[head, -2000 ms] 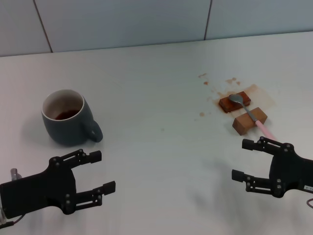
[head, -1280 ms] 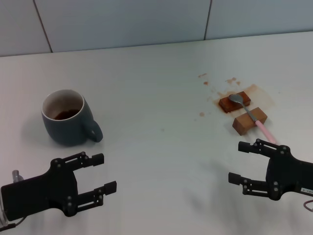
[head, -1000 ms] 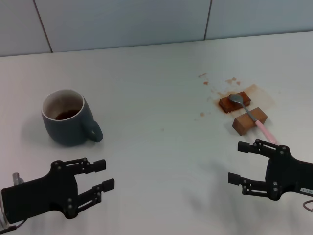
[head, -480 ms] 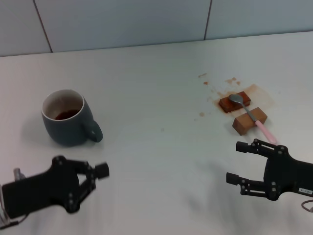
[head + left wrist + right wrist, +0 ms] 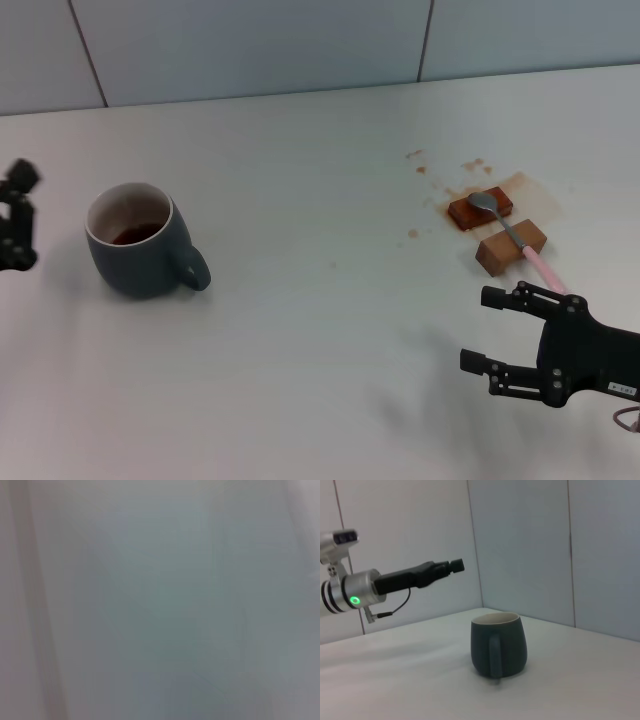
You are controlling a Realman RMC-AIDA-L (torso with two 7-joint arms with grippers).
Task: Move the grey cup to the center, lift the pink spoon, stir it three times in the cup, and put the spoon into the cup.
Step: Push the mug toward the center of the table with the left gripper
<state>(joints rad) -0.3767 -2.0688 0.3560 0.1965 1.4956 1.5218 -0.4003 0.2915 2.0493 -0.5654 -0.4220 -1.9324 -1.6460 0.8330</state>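
Pink spoon (image 5: 512, 232) lies diagonal across two brown blocks (image 5: 497, 228), bowl toward wall, handle toward right gripper (image 5: 487, 328), fingers spread, just near side of blocks. Grey cup (image 5: 137, 240) upright well left of blocks, handle toward them. Left gripper (image 5: 18, 215) left of cup; can't tell its state. White table (image 5: 320, 330), stained by blocks; grey panel wall. No writing legible.

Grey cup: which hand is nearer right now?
Left. The left hand is just beside the grey cup, on its outer left side; the right hand is far across the table, near the pink spoon.
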